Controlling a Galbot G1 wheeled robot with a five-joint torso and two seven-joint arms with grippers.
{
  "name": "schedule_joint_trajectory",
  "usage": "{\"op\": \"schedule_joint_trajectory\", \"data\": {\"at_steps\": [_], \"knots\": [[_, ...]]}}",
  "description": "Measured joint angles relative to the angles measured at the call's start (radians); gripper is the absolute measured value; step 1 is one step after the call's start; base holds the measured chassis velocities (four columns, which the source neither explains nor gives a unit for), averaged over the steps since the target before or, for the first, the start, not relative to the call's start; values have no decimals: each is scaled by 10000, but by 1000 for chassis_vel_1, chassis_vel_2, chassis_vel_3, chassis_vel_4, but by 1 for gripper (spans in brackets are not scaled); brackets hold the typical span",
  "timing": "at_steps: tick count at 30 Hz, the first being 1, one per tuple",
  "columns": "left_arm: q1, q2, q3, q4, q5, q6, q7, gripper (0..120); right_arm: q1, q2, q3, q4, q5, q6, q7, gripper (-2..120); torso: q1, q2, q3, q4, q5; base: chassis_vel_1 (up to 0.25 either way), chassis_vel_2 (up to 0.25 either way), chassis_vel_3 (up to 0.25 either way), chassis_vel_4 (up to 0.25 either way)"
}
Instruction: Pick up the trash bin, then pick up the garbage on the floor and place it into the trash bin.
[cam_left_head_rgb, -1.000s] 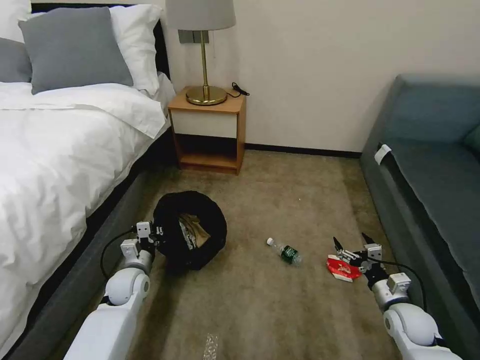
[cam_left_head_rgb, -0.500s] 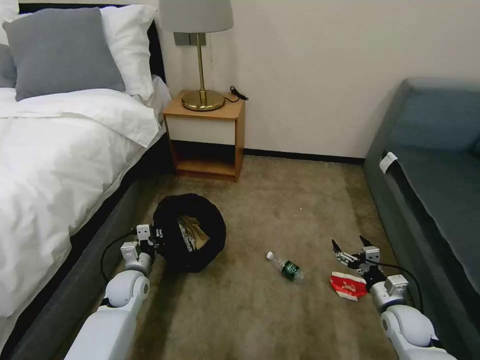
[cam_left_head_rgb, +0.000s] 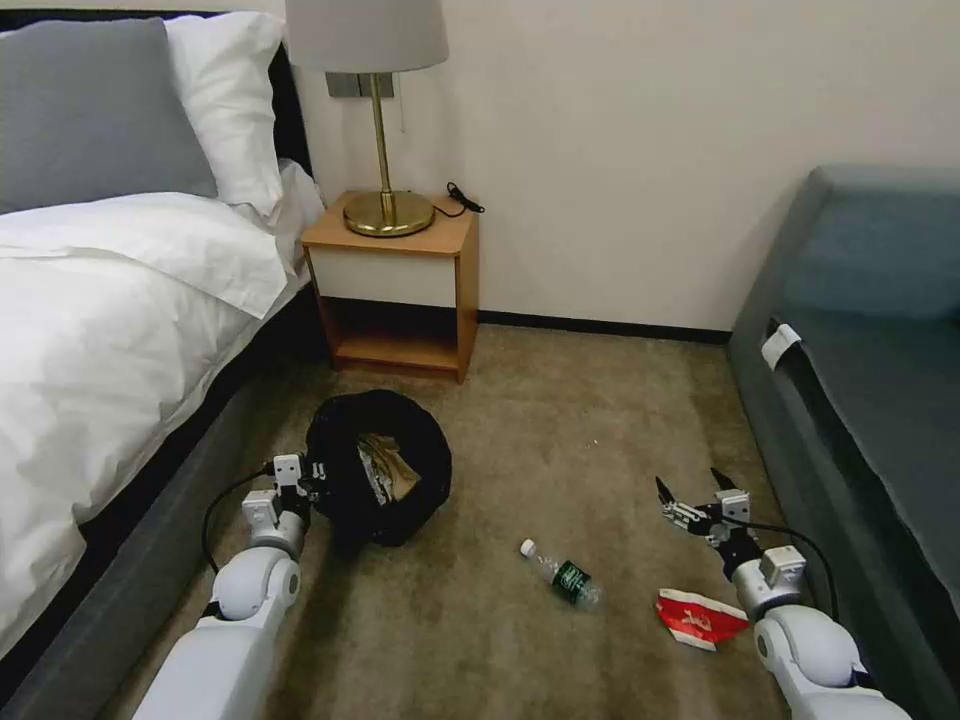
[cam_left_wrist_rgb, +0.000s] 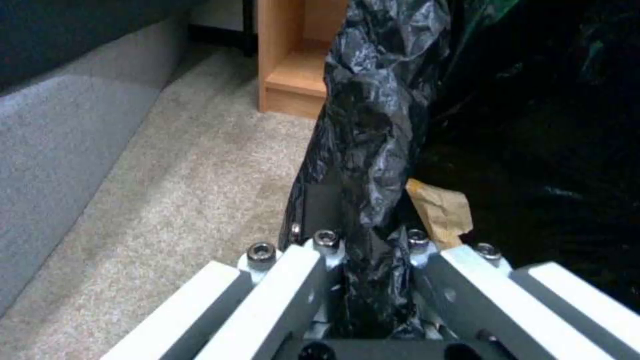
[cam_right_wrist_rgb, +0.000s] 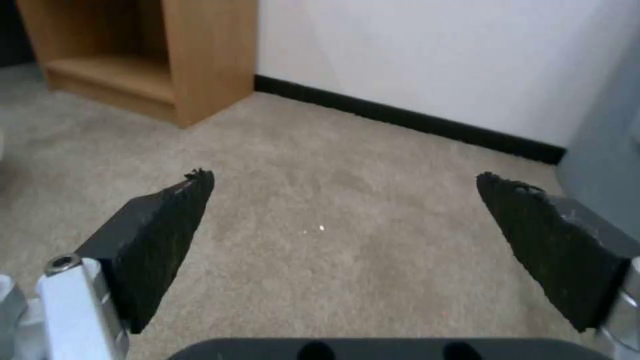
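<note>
Two litter items, a bottle (cam_left_head_rgb: 561, 575) and a red carton (cam_left_head_rgb: 700, 618), lie on the carpet near the right gripper (cam_left_head_rgb: 692, 497), its jaws spread wide and empty. The left gripper (cam_left_head_rgb: 305, 479) pinches the bin (cam_left_head_rgb: 378, 466) by its bagged rim, mouth tilted for drop-ins.

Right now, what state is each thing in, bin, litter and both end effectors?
Trash bin: tilted, rim clamped by left end effector.
Brown paper: inside bin.
Bottle: lying on carpet.
Red carton: flattened, on carpet.
Right end effector: open, empty.
</note>
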Motion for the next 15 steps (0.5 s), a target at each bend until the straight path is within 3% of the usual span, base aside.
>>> {"op": "schedule_joint_trajectory", "data": {"at_steps": [7, 15], "knots": [[-145, -74, -10, 184, 27, -2, 0, 1, 778, -872, -956, -80, 169, -675, -105, 100, 0, 2, 0, -2, -1, 0, 0, 0, 0], [-162, -115, -215, 148, 305, 220, 19, 1, 1999, -1881, -2736, -229, 577, -2218, -647, 100, 0, 1, 2, -3, -5, 0, 0, 0, 0]]}}
